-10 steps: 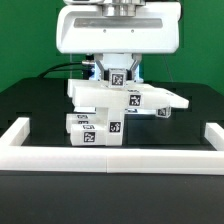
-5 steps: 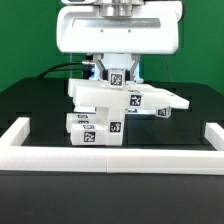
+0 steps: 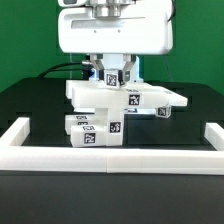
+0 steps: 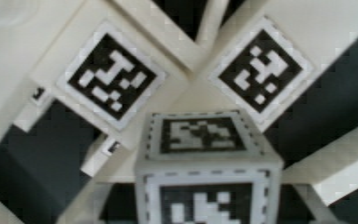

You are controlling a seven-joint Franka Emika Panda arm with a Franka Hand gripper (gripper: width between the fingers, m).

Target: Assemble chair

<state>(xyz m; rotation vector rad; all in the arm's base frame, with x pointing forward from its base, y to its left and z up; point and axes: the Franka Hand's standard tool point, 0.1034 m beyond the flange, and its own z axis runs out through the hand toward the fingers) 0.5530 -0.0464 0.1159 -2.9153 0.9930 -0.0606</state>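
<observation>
A white chair assembly stands in the middle of the exterior view. It has a flat seat piece [image 3: 140,97] with marker tags, which rests on a tagged white block [image 3: 95,130]. A short white tagged post [image 3: 114,74] rises from the seat piece. My gripper [image 3: 114,70] comes straight down over it, with a dark finger on each side, and looks shut on the post. In the wrist view the post [image 4: 202,150] fills the middle. Two tagged white pieces, one [image 4: 114,75] and the other [image 4: 261,65], spread out beyond it.
A low white wall [image 3: 110,158] runs along the front of the black table, with side arms at the exterior view's left [image 3: 14,132] and right [image 3: 212,135]. Black cables [image 3: 68,68] trail behind the chair parts.
The arm's white hand has shifted a little toward the exterior view's left. The chair parts have stayed where they were.
</observation>
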